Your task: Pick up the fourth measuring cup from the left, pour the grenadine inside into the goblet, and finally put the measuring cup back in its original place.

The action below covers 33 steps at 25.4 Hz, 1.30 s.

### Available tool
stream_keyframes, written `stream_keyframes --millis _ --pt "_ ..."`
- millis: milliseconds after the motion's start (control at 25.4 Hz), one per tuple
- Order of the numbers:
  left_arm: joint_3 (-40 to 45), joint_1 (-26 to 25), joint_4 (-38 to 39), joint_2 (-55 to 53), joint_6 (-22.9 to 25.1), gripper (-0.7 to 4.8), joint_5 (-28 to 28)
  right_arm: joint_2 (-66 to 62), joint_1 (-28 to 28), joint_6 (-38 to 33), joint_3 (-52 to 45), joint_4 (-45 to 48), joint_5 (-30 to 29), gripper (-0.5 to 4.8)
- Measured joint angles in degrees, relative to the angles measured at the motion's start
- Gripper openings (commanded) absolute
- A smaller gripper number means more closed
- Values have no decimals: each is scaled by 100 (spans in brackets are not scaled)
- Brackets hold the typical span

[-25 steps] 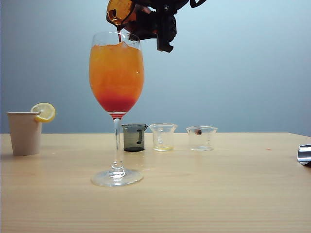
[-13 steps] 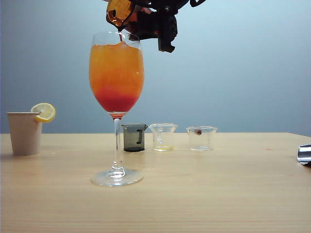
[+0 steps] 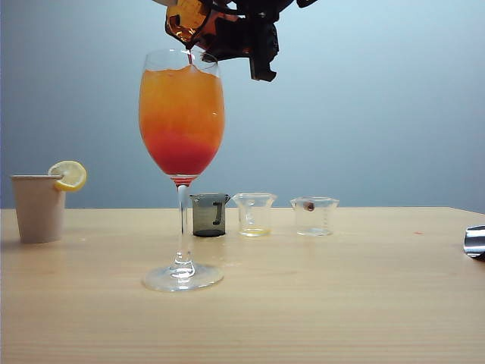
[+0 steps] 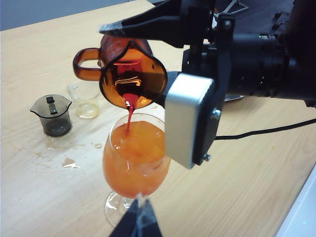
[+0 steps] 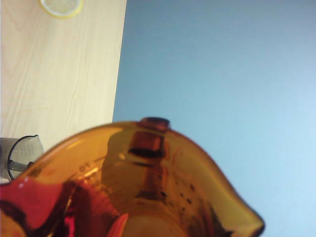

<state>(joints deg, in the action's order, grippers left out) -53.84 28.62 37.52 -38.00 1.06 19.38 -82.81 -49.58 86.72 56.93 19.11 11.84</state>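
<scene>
I am counting four measuring cups, namely the amber fourth measuring cup (image 3: 189,19) tipped overhead, a smoky grey cup (image 3: 209,214) and two clear cups (image 3: 255,214) (image 3: 314,216) on the table, plus one goblet (image 3: 182,152), one paper cup (image 3: 38,207) and one lemon slice (image 3: 69,174).

free: table (image 3: 341,303) front-right | blocked: goblet (image 3: 182,152), grey cup (image 3: 208,214) behind it

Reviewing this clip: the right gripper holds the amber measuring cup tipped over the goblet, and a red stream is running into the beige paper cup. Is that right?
Not quite. The right gripper does hold the measuring cup tipped, but the red stream of grenadine falls into the goblet, not the paper cup, which stands apart at the table's left. The left wrist view shows it.
</scene>
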Motion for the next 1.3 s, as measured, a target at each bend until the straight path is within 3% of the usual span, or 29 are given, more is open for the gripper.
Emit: stream_keyframes --millis 1299 --pt "0 0 0 0 192 -6 105 0 -4 922 0 46 0 21"
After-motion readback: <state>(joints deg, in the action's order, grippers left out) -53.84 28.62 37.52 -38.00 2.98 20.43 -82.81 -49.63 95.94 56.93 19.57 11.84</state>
